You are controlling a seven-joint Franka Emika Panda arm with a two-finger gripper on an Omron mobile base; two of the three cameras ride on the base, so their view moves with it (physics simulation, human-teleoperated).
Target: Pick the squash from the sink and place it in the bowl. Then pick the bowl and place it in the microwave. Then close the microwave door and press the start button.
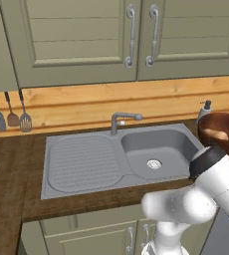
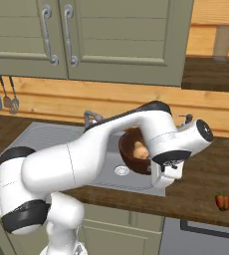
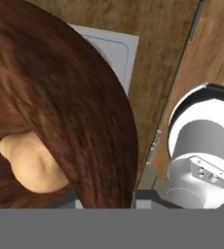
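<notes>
While the bowl point(image 2: 135, 152) hangs lifted at the near right of the sink point(image 1: 86, 164), over the basin's right edge, I judge the carry to the microwave as the risky part. The squash point(image 3: 31, 165) sits loose inside the bowl, low against the wall, so a quick swing or tilt could roll it out into the basin or onto the counter point(image 2: 206, 174). My tool point(image 3: 104, 200) looks pinched on the bowl's rim, one finger on each side of the wall, though the tips are mostly hidden. A rim-only hold on glossy ware may slip or pivot. The faucet point(image 1: 121, 119) stands well off to the left.
</notes>
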